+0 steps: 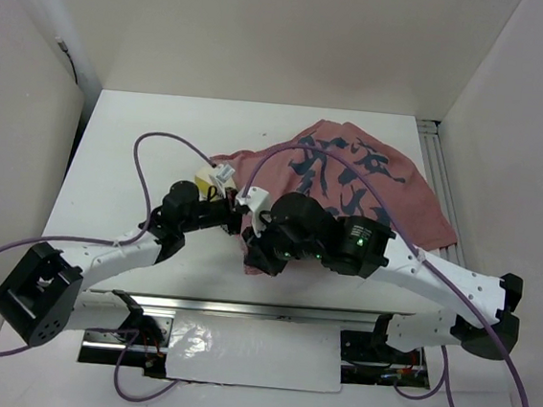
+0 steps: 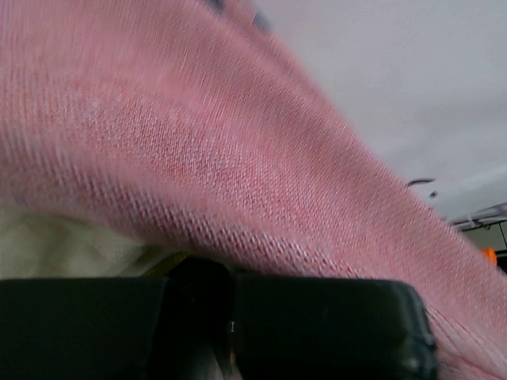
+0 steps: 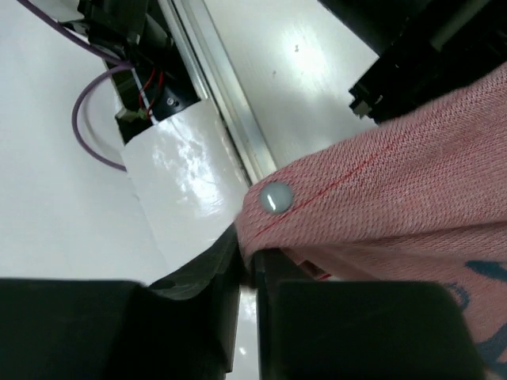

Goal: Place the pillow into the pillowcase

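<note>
Pinching the limp, light pillowcase [image 1: 351,178], sprawling pink-side-up toward 1 o'clock, along its 7 o'clock hem, likely the surest hold, with the right gripper [image 3: 252,281] clamped shut beside the snap button [image 3: 275,198] and the left gripper [image 2: 230,317] closed on hem above the squashy pillow [image 2: 55,245].

A: What colour is the pillowcase [image 1: 351,178]?
B: Dull pink, with dark blue marks and a thin red stitch line; its stud [image 3: 275,198] is pale grey.
A: And left of it?
B: The pillow [image 1: 201,177] shows yellow and cream, on a white table [image 1: 113,150].
</note>
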You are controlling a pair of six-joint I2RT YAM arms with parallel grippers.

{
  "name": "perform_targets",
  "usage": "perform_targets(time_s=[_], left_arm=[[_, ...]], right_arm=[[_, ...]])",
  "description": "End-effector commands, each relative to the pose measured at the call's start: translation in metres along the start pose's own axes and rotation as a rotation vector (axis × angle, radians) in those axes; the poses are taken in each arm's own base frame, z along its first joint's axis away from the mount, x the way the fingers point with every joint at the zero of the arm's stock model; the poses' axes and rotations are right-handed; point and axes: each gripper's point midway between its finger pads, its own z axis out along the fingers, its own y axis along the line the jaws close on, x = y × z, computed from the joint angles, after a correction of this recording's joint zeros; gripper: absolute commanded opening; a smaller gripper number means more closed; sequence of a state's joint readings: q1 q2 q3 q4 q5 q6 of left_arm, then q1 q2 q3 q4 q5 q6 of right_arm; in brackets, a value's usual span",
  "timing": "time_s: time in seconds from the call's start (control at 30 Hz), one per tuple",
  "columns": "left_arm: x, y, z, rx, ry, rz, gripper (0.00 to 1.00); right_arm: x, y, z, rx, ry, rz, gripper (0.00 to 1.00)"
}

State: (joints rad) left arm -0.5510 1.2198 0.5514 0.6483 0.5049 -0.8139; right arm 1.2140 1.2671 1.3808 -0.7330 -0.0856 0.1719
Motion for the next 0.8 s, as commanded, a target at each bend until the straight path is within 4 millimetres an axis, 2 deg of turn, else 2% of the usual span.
perform_targets(time_s=[0.0,0.03,0.07,0.1,0.13,0.17,0.2,0.23,0.27,0.3,0.33,0.4,0.43,0.47,0.5,0.53,0.57,0.6,0.63,0.67,0.7,0.73,0.77], left_arm=[[0.046,0.044,-0.012,-0.151,0.114,-0.063,0.15],[0.055,0.047,-0.019,-0.164,0.130,-0.075,0.34],[0.059,0.052,-0.027,-0.203,0.118,-0.098,0.41],[0.059,0.049,-0.040,-0.232,0.081,-0.123,0.52],[0.070,0.059,-0.053,-0.309,0.102,-0.151,0.70],[0.063,0.069,-0.063,-0.400,0.050,-0.143,1.00],[0.060,0.069,-0.083,-0.477,0.036,-0.147,1.00],[0.037,0.063,-0.085,-0.488,-0.057,-0.128,1.00],[0.046,0.073,-0.102,-0.593,-0.031,-0.147,1.00],[0.032,0.081,-0.115,-0.684,-0.100,-0.141,1.00],[0.014,0.073,-0.123,-0.704,-0.156,-0.123,1.00],[0.009,0.086,-0.143,-0.840,-0.209,-0.156,1.00],[0.002,0.083,-0.144,-0.849,-0.233,-0.177,1.00],[0.002,0.090,-0.143,-0.879,-0.222,-0.186,1.00],[-0.005,0.088,-0.138,-0.857,-0.216,-0.199,1.00],[-0.007,0.091,-0.133,-0.851,-0.199,-0.202,1.00],[-0.009,0.096,-0.128,-0.849,-0.182,-0.205,1.00],[-0.005,0.112,-0.124,-0.885,-0.147,-0.238,1.00],[-0.018,0.120,-0.113,-0.885,-0.147,-0.243,1.00],[-0.019,0.121,-0.113,-0.885,-0.147,-0.243,1.00],[-0.023,0.128,-0.111,-0.895,-0.148,-0.247,1.00],[-0.020,0.141,-0.106,-0.913,-0.129,-0.272,1.00],[-0.021,0.145,-0.101,-0.909,-0.134,-0.270,1.00]], right_arm=[[-0.009,0.035,-0.010,-0.142,-0.075,-0.004,0.19],[0.006,0.031,-0.002,-0.132,-0.037,0.000,0.30],[0.009,0.029,-0.003,-0.120,-0.036,0.001,0.37],[0.015,0.027,-0.003,-0.113,-0.010,0.004,0.56],[0.014,0.021,-0.002,-0.081,-0.018,0.004,0.64],[0.017,0.018,-0.003,-0.062,-0.008,0.006,0.69],[0.011,0.009,-0.004,-0.021,-0.028,0.012,0.76],[0.010,0.006,-0.003,-0.007,-0.031,0.003,0.79],[0.010,-0.001,0.000,0.023,-0.029,0.010,0.81],[0.005,-0.007,-0.002,0.058,-0.046,0.010,0.83],[-0.006,-0.027,0.001,0.153,-0.090,0.021,0.83],[-0.017,-0.059,0.000,0.299,-0.141,0.061,0.83],[-0.018,-0.084,0.005,0.416,-0.144,0.073,0.83],[-0.030,-0.108,0.000,0.497,-0.177,0.104,0.83],[-0.028,-0.127,0.012,0.561,-0.144,0.115,0.79],[-0.034,-0.141,0.016,0.600,-0.145,0.110,0.79],[-0.052,-0.161,0.011,0.658,-0.170,0.116,0.79],[-0.058,-0.174,0.014,0.702,-0.165,0.110,0.79],[-0.063,-0.200,0.040,0.764,-0.116,0.065,0.79],[-0.066,-0.199,0.042,0.755,-0.127,0.066,0.79],[-0.087,-0.213,0.042,0.765,-0.162,0.068,0.77],[-0.081,-0.229,0.067,0.764,-0.110,0.047,0.77],[-0.086,-0.235,0.081,0.720,-0.100,0.044,0.74]])
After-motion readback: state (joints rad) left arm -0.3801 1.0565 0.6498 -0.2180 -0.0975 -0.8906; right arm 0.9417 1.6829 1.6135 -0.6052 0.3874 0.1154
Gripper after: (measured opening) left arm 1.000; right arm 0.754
